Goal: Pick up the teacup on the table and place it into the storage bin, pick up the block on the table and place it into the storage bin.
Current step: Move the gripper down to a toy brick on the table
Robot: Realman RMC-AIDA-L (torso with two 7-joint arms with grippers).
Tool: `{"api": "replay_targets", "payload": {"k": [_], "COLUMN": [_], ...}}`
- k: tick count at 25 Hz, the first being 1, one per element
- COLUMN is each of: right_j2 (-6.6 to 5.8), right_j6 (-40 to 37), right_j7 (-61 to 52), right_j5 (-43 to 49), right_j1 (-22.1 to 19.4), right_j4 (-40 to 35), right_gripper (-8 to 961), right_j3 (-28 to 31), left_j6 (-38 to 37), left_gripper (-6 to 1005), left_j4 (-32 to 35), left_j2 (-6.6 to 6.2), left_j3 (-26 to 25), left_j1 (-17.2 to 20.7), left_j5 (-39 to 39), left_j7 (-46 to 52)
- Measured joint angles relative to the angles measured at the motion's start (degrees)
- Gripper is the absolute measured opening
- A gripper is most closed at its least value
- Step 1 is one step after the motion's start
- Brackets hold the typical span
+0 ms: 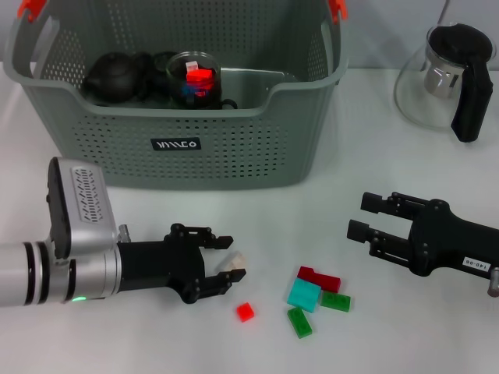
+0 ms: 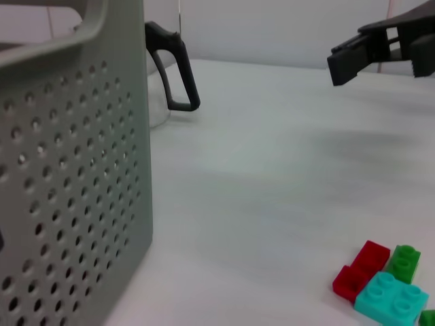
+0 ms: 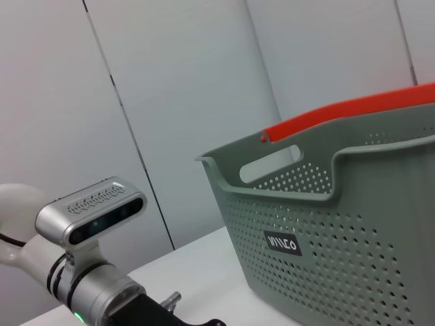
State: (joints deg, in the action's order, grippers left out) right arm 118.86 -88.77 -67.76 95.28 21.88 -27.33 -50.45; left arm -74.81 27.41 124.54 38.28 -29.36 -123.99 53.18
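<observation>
The grey perforated storage bin [image 1: 234,152] stands at the back left and holds a black teapot [image 1: 113,76], dark cups and a glass teacup [image 1: 195,78] with a red and a blue block inside. My left gripper [image 1: 226,259] is low over the table in front of the bin. It is open, with its jaws on either side of a small pale block [image 1: 234,259] that lies close to the nearer finger. My right gripper [image 1: 365,216] is open and empty at the right, and it also shows in the left wrist view [image 2: 380,47].
A small red block [image 1: 245,312] lies just in front of the left gripper. A cluster of dark red [image 1: 320,278], teal [image 1: 304,294] and green [image 1: 336,301] blocks lies between the arms. A glass teapot with a black handle [image 1: 444,78] stands at the back right.
</observation>
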Motion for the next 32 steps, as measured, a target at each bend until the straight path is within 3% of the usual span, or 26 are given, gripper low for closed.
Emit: {"api": "replay_targets", "payload": {"k": [14,27,32], "right_j2": [-0.04,-0.03,-0.03], "right_j6": [-0.26,-0.45,-0.51], "right_j7": [0.0,-0.06,-0.13], "right_j5": [0.0,0.0,0.0], "right_j1": [0.0,-0.03,-0.07], "right_j4": [0.0,0.0,0.0], "right_gripper": [627,627,627], "right_j3": [0.0,0.0,0.0], "left_j6": [3.59,0.48,2.47], "left_gripper": [526,516,512], "left_j4": [-0.49,-0.06,-0.22], "left_j2": [0.0,-0.06,0.01], "left_j3": [0.04,-0.39,-0.11], "left_j1": [0.09,0.1,0.04], "left_j5": [-0.09,1.45,2.06], "left_j7": [-0.09,-0.7,-0.72]}}
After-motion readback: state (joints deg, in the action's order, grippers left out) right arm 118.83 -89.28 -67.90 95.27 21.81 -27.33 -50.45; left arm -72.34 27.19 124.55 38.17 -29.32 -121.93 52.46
